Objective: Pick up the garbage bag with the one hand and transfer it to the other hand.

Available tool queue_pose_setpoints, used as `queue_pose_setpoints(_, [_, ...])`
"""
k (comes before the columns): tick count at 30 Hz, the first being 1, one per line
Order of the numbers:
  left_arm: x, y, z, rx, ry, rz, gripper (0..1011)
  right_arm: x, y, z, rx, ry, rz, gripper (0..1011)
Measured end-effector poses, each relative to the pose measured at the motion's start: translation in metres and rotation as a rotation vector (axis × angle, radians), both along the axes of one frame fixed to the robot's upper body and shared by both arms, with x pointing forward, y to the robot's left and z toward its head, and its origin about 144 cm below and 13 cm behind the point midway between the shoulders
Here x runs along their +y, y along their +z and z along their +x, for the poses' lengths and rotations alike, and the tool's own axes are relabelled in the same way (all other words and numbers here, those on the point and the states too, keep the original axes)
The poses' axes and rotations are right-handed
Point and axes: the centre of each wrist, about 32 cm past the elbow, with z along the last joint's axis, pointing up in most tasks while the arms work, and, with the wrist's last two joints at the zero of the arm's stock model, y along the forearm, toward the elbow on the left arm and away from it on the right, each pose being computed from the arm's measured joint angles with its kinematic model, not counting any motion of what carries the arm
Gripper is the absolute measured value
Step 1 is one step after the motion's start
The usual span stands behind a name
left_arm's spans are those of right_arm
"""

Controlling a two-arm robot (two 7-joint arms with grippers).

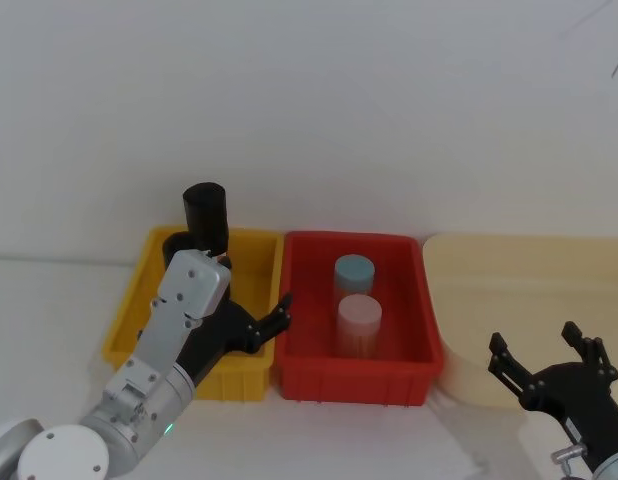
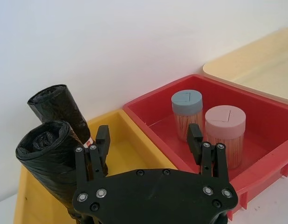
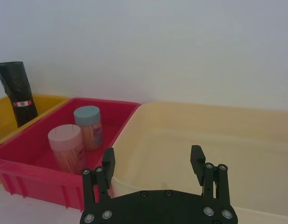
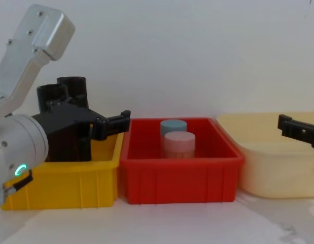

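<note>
left gripper (image 2: 148,139), wide open and empty, hangs over the yellow bin (image 2: 134,151). the garbage bag (image 2: 46,154) stands nearly upright in that bin, outside the jaws and just beside one finger, toward the robot's left. the labelled roll (image 2: 58,105) stands behind it. right gripper (image 3: 153,161), open and empty over the cream tub (image 3: 204,126), is well apart, so the left arm looks nearer.

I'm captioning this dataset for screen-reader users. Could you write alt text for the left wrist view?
The left hand hangs open over a yellow bin, close beside the garbage bag, a black roll with a second, red-labelled roll behind it. Beyond sit a red bin holding a blue-lidded jar and a pink-lidded jar, and a cream tub.
</note>
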Motion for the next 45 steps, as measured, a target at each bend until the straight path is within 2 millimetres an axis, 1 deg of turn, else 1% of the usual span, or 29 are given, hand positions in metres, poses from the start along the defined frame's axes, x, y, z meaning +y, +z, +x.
queue_pose_setpoints(38, [0.0,0.0,0.0,0.0,0.0,0.0,1002,0.0,0.0,0.0,0.0,0.0,0.0,999])
queue_pose_setpoints(45, [0.0,0.0,0.0,0.0,0.0,0.0,1002,-0.0025,-0.0005,-0.0016,0.004,0.007,0.001,999])
